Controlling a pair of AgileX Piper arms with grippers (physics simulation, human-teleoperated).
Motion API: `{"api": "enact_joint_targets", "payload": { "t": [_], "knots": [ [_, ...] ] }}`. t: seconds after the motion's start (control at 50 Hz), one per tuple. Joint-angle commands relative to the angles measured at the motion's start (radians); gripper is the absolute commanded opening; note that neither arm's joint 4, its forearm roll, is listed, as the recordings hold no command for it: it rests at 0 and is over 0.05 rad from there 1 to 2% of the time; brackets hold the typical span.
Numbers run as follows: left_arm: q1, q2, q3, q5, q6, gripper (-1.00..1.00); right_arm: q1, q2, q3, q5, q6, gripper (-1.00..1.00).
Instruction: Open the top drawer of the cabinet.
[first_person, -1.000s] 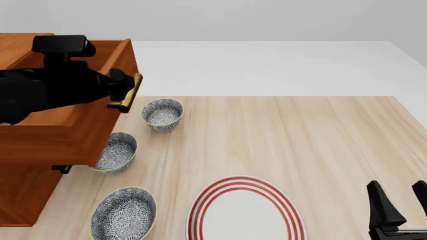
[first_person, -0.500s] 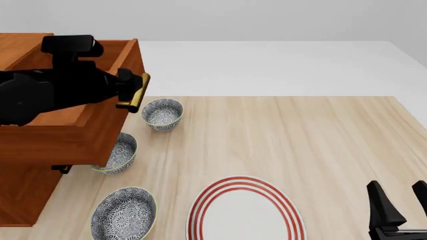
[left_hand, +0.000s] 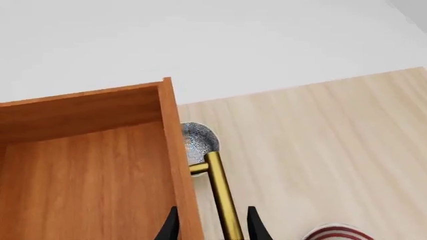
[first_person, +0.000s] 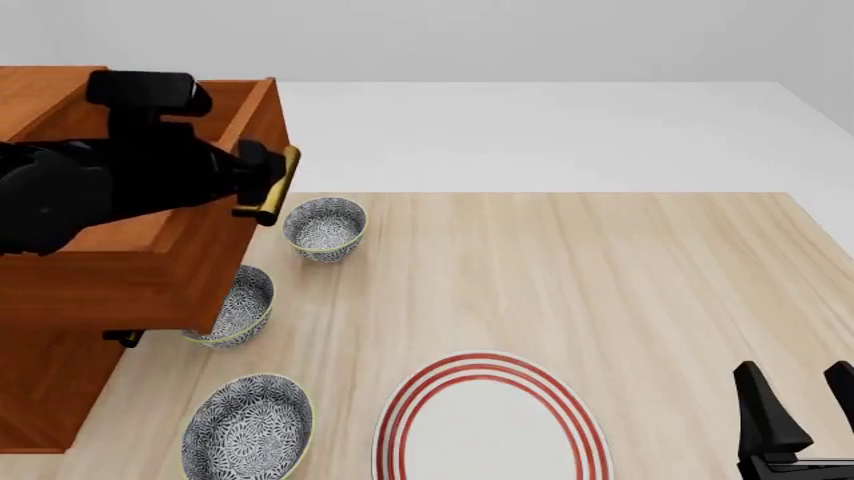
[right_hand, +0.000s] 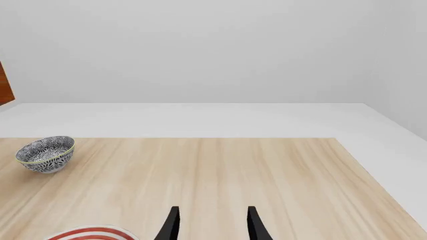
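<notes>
Two arms are sharing the table unequally: the right gripper (first_person: 801, 425) is idling with fingers spread, well apart from the cabinet (first_person: 47, 380). The left gripper (left_hand: 212, 227) is straddling the brass handle (left_hand: 222, 200) lengthwise, though a firm pinch cannot be told. The top drawer (first_person: 160, 265) is jutting out over the nearest bowl (first_person: 235, 305), barely further than half a second ago.

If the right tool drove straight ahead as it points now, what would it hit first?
Probably nothing: the right tool points over bare table. The patterned bowl and striped plate sit off to one side.
</notes>
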Motion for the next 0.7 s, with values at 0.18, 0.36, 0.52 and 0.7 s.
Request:
{"api": "enact_joint_targets", "payload": {
  "t": [0.18,0.36,0.52,0.7],
  "knots": [
    [-0.071,0.07,0.062,0.061,0.083,1.0,0.0,0.0,0.0,0.0,0.0,1.0],
    [-0.066,0.046,0.018,0.087,0.085,1.0,0.0,0.0,0.0,0.0,0.0,1.0],
    [-0.06,0.028,-0.013,0.107,0.088,1.0,0.0,0.0,0.0,0.0,0.0,1.0],
    [-0.059,0.007,-0.045,0.128,0.091,1.0,0.0,0.0,0.0,0.0,0.0,1.0]
  ]
}}
